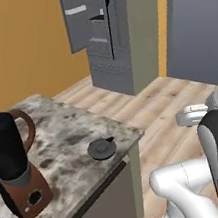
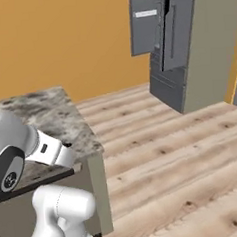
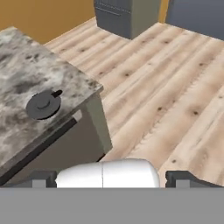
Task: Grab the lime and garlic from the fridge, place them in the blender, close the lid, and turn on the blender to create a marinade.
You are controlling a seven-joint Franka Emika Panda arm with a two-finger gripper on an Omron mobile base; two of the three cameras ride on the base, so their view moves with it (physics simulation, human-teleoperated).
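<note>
I see my fingers (image 3: 111,177) spread wide with nothing between them, out over the wooden floor (image 3: 175,100). The lid (image 1: 102,148) lies flat near the bench (image 1: 64,134) front edge, apart from the blender (image 1: 15,168). The fridge (image 1: 110,34) stands open beyond.

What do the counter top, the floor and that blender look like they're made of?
Counter top: looks like polished stone, perhaps marble or granite, from its mottled grey-brown veining. Floor: pale wooden planks, with visible grain, knots and board seams. Blender: a dark, glossy jar, likely plastic or glass, on a reddish-brown base that could be painted metal or plastic; the rendering leaves that open.
</note>
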